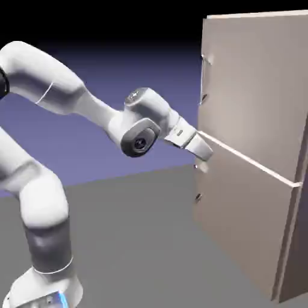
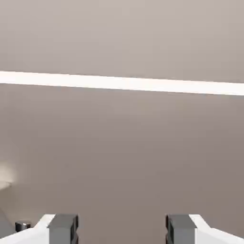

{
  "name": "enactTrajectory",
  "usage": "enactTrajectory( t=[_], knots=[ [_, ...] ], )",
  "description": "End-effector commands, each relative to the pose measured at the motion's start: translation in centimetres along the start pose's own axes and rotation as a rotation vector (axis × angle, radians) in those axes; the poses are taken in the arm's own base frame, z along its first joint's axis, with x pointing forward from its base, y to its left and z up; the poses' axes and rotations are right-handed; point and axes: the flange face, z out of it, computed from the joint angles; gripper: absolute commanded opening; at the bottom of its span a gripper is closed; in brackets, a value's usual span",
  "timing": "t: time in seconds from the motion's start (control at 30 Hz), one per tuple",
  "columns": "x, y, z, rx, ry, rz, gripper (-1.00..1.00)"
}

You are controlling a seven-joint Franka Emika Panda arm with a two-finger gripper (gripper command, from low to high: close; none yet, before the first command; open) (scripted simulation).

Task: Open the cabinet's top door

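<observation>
The tall beige-tan cabinet (image 1: 258, 150) stands at the exterior view's right, its two panels split by a thin pale seam (image 1: 246, 157). The top door (image 1: 258, 84) is the upper panel, and its small grey bar handle (image 1: 204, 78) sits at the left edge. My gripper (image 1: 204, 157) is close against the cabinet's front, at the left end of the seam and well below that handle. In the hand view the beige panel (image 2: 124, 152) fills the picture, crossed by the seam (image 2: 124, 83). The grey fingertips (image 2: 62, 228) stand wide apart, open, with nothing between them.
The lower door (image 1: 240, 228) has a pale handle (image 1: 198, 180) just under my gripper. A pale patch (image 2: 5, 183) and a small grey piece (image 2: 21, 225) show at the hand view's lower left. The grey floor (image 1: 138, 240) spreads before the cabinet.
</observation>
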Motion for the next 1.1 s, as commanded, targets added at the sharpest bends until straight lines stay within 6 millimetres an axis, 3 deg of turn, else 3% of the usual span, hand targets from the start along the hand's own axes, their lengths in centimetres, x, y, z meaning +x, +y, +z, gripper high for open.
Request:
enactTrajectory(
  t=[0.0,0.3,0.63,0.87,1.07],
  knots=[
    [0.6,-0.2,-0.8,0.009,0.018,0.017,0.00],
    [4.3,-2.5,-7.8,0.108,0.170,0.139,0.00],
    [4.4,-6.0,-14.1,0.237,0.314,0.197,0.00],
    [2.4,-9.0,-16.1,0.325,0.398,0.189,0.00],
    [0.1,-11.7,-15.7,0.391,0.455,0.155,0.00]
  ],
)
